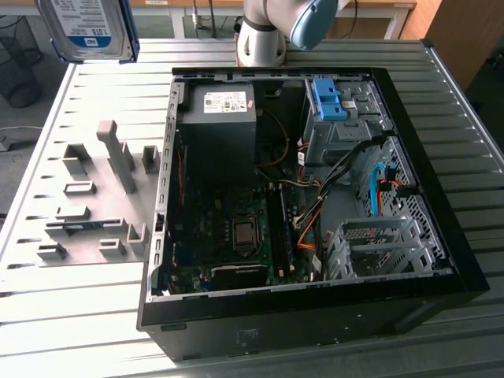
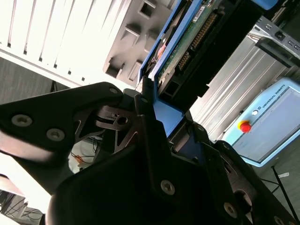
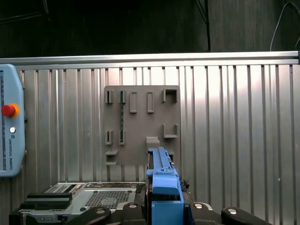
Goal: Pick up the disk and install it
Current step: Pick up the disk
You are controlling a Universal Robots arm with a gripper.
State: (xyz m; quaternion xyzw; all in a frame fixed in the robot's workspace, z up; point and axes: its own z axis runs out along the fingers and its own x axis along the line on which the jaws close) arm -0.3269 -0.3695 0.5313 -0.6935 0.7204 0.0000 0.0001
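The disk [image 1: 87, 27] hangs high above the table's far corner at the exterior view's left, its white and blue label facing the camera and blue rails along its sides. In the second wrist view its green circuit board [image 2: 187, 42] and blue rail show, and my gripper [image 2: 157, 110] is shut on it, black fingers [image 2: 143, 101] pressed against the rail's edge. The first wrist view looks straight down past the disk's blue rail [image 3: 161, 176], held edge-on in the gripper [image 3: 164, 208], over the grey holder plate.
An open computer case [image 1: 441, 260] lies on the slatted metal table, with a blue bracket [image 1: 329, 98] in its drive bay and a dark grey box [image 1: 216, 126] beside it. A grey holder plate [image 1: 94, 197] [image 3: 140, 122] lies beside the case. The teach pendant [image 3: 9, 122] sits nearby.
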